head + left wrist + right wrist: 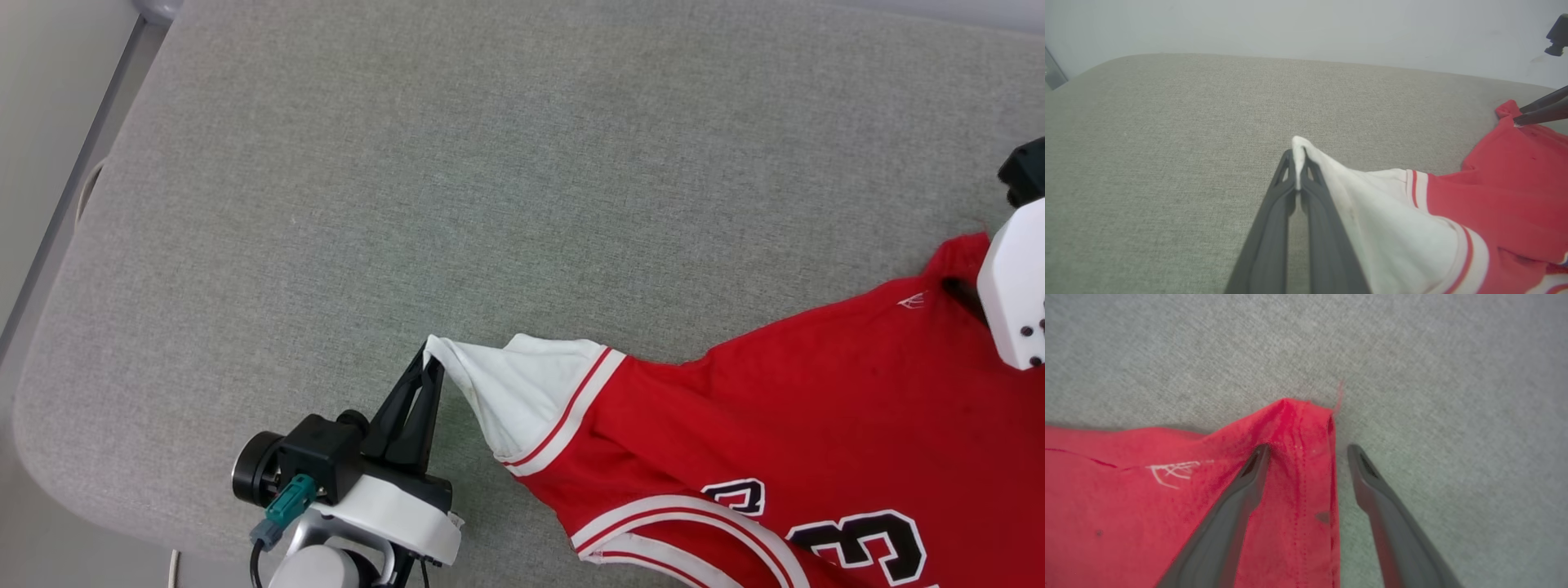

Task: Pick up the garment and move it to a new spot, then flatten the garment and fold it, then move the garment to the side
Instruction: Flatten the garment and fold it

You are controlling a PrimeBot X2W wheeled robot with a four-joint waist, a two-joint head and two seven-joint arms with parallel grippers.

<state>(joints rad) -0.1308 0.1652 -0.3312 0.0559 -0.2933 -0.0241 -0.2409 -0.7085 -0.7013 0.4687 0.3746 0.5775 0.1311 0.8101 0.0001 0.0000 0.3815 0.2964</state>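
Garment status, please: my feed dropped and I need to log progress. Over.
Left pincer shut on the white sleeve tip. Right pincer open, straddling the red corner. Garment partly spread on the grey cushion, not folded. Nothing seen in the way.

1. The garment (pixel 775 392) is soft, matt red cloth that creases easily.
2. Its sleeve (pixel 522 392) is white cloth of the same matt finish, faintly soiled, with woven-looking red and white trim.
3. Its hem (pixel 1306 490) shows rows of fine stitching and a loose thread.
4. Its numerals (pixel 857 539) look like flat, smooth black print edged in white.
5. The bench (pixel 408 204) is covered in grey woven cloth, matt, with a coarse visible weave.
6. The left gripper (pixel 431 363) is dark, smooth, matt plastic; the right gripper (pixel 1308 448) looks the same.
7. The shell (pixel 400 514) behind the left gripper is smooth white plastic with a slight sheen; the plug (pixel 286 500) beside it is teal plastic.
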